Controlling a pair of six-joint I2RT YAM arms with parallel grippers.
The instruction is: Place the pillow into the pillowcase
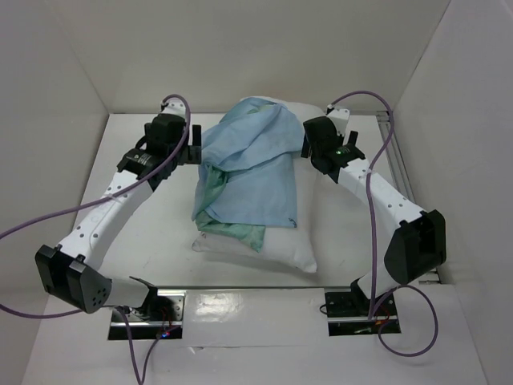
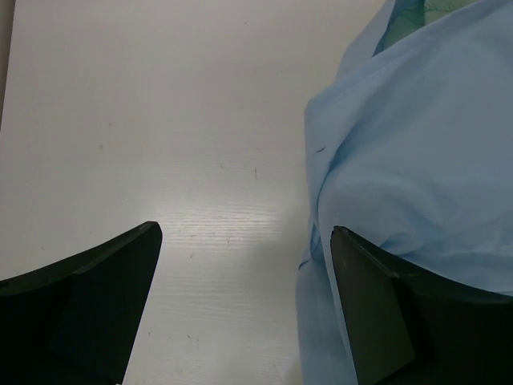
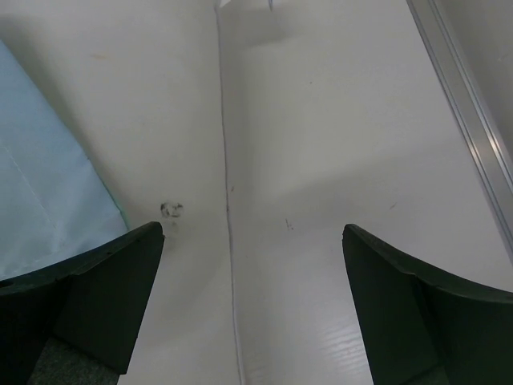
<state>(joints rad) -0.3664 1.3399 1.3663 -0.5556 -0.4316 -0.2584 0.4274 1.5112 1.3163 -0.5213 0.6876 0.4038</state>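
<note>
You are working in a robotics lab test cell, not a home. The flat white counter is boxed in on three sides by plain white panel walls. Your white-and-black left robot arm and its twin, the white-and-black right robot arm, stand on silver metal base plates at the near edge. Purple cables loop from them in the open. A bare aluminium rail runs along the counter's right side.
</note>
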